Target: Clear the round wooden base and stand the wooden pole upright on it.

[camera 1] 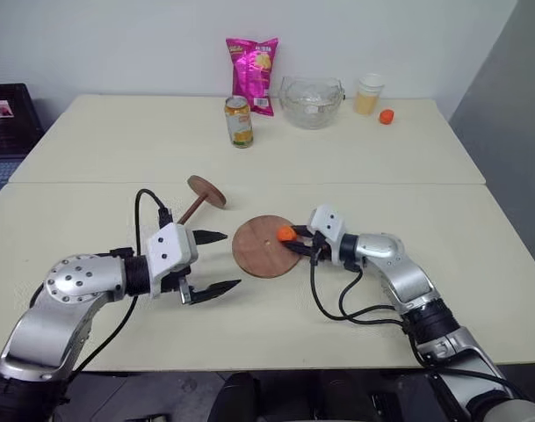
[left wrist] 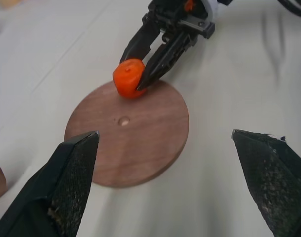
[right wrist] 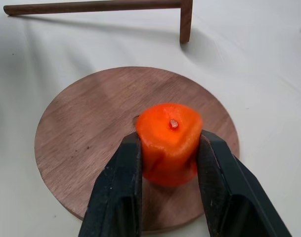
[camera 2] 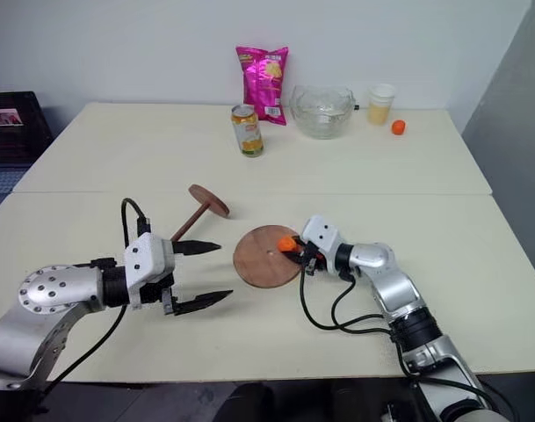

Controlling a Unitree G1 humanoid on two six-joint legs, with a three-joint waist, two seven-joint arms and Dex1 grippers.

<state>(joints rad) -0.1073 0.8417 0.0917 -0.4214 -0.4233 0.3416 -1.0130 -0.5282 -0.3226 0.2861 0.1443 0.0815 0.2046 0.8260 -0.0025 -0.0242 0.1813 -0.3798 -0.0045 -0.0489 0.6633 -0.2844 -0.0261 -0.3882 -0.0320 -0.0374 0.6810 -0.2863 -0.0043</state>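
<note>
Head and wrist views of a pale table, described from left to right. At left, the left gripper hovers above the tabletop with its two black fingers spread wide apart and nothing between them. Just beyond it the wooden pole lies on its side, its fixed disc raised at the far end, apart from the round wooden base, which lies flat at the table's centre with its small hole visible. On the base's right part sits a small orange object, clamped between the fingers of the right gripper, which reaches in from the right. Along the far edge stand a yellow-and-green drink can, a pink snack bag, a clear glass bowl, a cup of pale liquid and a second small orange piece. Printing on can and bag is not legible.
</note>
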